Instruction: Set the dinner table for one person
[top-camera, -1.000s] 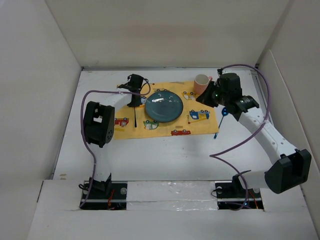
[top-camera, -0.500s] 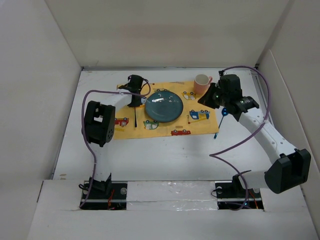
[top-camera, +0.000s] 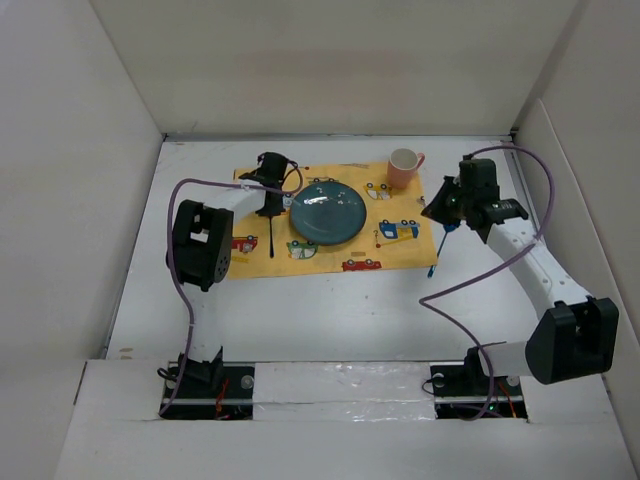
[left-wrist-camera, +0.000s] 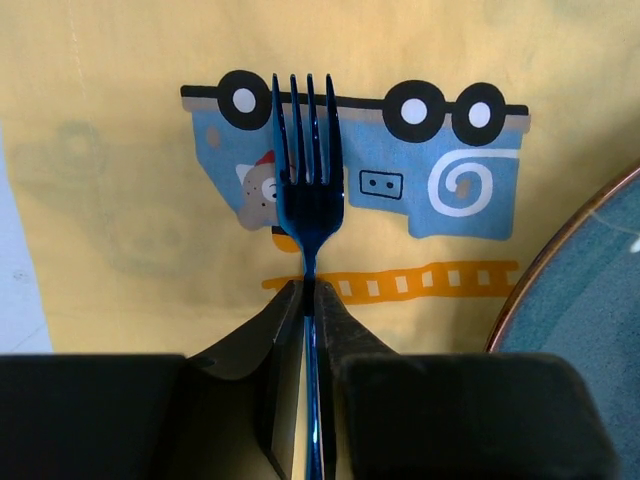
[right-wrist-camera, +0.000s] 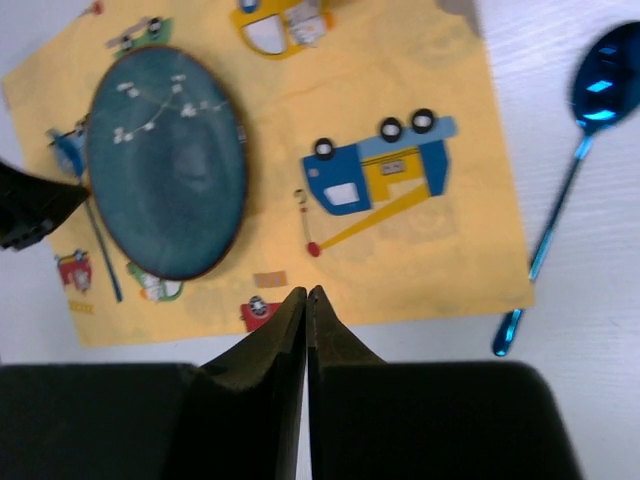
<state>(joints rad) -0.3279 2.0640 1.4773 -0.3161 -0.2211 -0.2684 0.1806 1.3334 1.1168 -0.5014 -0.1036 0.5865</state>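
Note:
A dark blue fork (left-wrist-camera: 308, 150) lies on the yellow car-print mat (top-camera: 385, 255), left of the teal plate (top-camera: 327, 213). My left gripper (left-wrist-camera: 308, 292) is shut on the fork's handle; from above, this gripper (top-camera: 269, 208) is at the mat's left part with the handle (top-camera: 271, 238) sticking out toward me. A pink cup (top-camera: 404, 166) stands upright at the mat's far right corner. A blue spoon (top-camera: 441, 238) lies on the white dinner table (top-camera: 330, 310) just right of the mat. My right gripper (top-camera: 443, 212) is shut and empty, raised over the mat's right edge beside the spoon (right-wrist-camera: 570, 190).
White walls enclose the table on the left, back and right. The right wrist view shows the plate (right-wrist-camera: 165, 165), the fork (right-wrist-camera: 100, 240) and the left gripper's tip (right-wrist-camera: 30, 210) at the left edge. Purple cables loop from both arms.
My right gripper has drawn back to the right, away from the pink cup, which stays upright on the mat. The left gripper and fork have barely moved.

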